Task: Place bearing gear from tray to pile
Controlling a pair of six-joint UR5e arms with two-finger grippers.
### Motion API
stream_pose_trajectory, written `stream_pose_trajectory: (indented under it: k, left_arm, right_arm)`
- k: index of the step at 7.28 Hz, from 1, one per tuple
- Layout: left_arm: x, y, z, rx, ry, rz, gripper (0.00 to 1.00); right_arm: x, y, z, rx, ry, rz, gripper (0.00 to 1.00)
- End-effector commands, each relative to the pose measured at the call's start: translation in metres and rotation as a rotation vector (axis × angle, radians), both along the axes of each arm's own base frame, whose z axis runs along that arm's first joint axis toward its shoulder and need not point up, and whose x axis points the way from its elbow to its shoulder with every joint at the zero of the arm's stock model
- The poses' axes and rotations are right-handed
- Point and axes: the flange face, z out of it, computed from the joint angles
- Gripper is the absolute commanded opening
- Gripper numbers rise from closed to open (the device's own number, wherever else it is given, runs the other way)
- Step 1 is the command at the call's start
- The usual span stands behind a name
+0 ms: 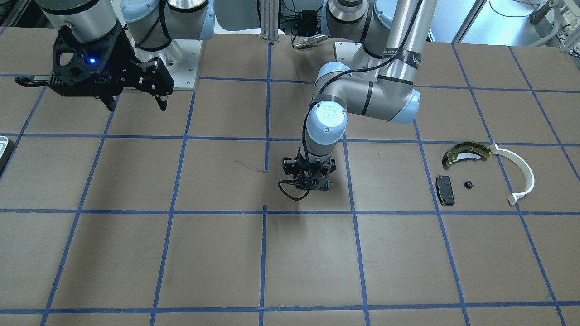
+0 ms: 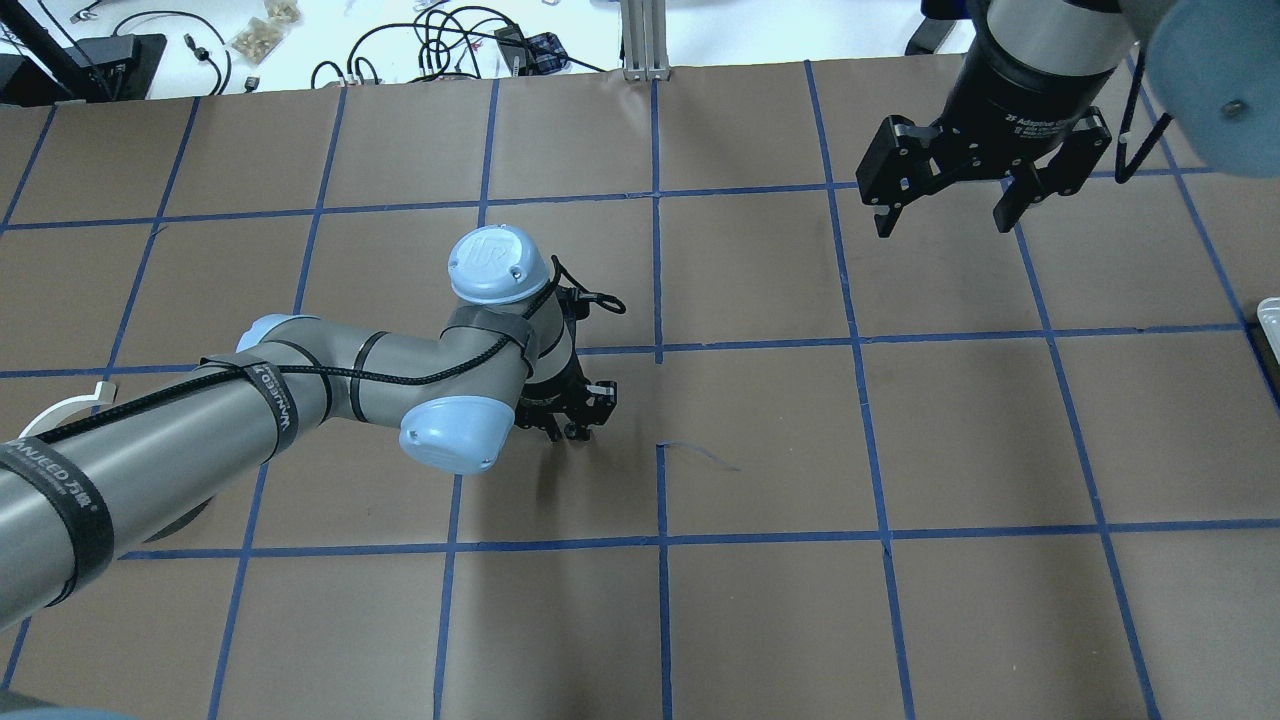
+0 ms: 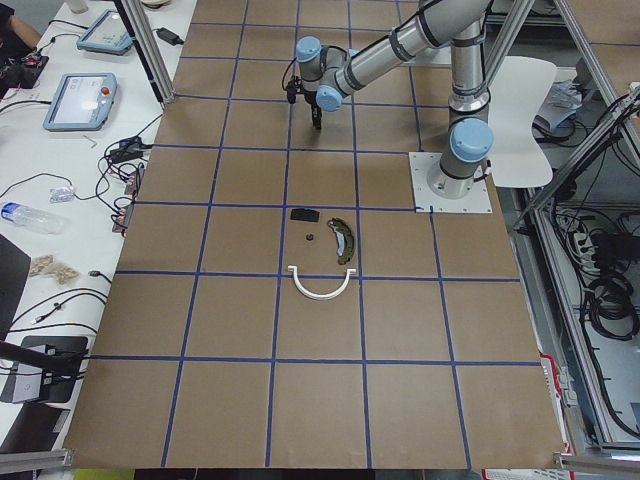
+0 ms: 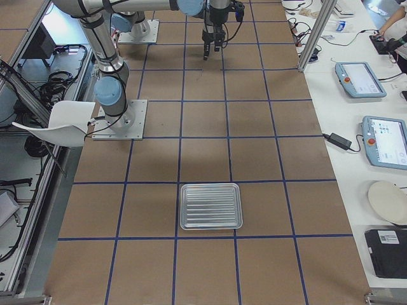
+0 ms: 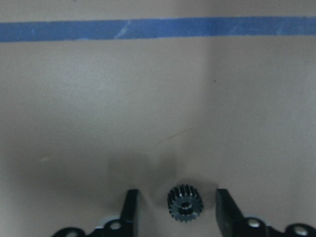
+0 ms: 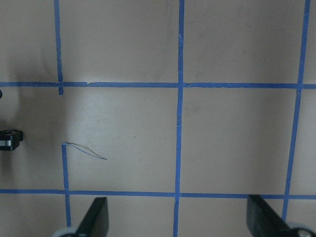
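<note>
A small black toothed bearing gear (image 5: pixel 185 203) lies on the brown table between the fingers (image 5: pixel 224 212) of my left gripper (image 5: pixel 177 193), with a gap on each side. That gripper (image 1: pixel 308 183) is open and low over the table's middle (image 2: pixel 572 412). The pile lies apart from it: an olive-gold brake shoe (image 1: pixel 466 151), a white arc (image 1: pixel 521 174), a black pad (image 1: pixel 445 190) and a small black part (image 1: pixel 469 184). The tray (image 4: pixel 211 206) shows nothing inside; only a sliver of it shows in the front view (image 1: pixel 3 151). My right gripper (image 2: pixel 940 215) is open and empty, held high.
Blue tape lines grid the brown table. My left arm's wrist (image 2: pixel 455 432) hangs over the table beside its gripper. The right wrist view shows bare table below the right gripper (image 6: pixel 177 201). Cables and tablets lie beyond the far edge (image 2: pixel 450 40).
</note>
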Motion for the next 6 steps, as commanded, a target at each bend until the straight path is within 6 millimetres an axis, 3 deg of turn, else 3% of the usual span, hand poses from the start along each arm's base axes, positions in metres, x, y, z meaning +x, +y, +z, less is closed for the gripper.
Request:
stream_pose_trajectory:
  k: [1,2,3,4,5,6]
  left_arm:
    - [0.006,-0.007,0.013,-0.018,0.001,0.012,0.00]
    - [0.015,-0.016,0.027,-0.036,0.000,0.014,0.00]
    - [0.042,-0.038,0.046,-0.024,-0.010,0.040,0.00]
    - [0.081,-0.067,0.081,-0.002,-0.080,-0.033,0.00]
    - [0.116,-0.084,0.108,0.030,-0.087,-0.115,0.00]
    - [0.153,-0.093,0.126,0.013,-0.087,-0.068,0.00]
  right_arm:
    - [0.001,0.001,-0.001,0.002,-0.007,0.002,1.00]
    - [-0.001,0.001,0.001,-0.001,0.002,0.005,1.00]
    - [-0.003,0.000,0.001,-0.003,0.005,0.004,1.00]
    - [-0.002,0.000,0.000,-0.001,0.001,0.005,1.00]
    - [-0.002,0.000,0.000,-0.001,0.001,0.004,1.00]
    - [-0.002,0.000,0.000,-0.001,-0.002,0.004,1.00]
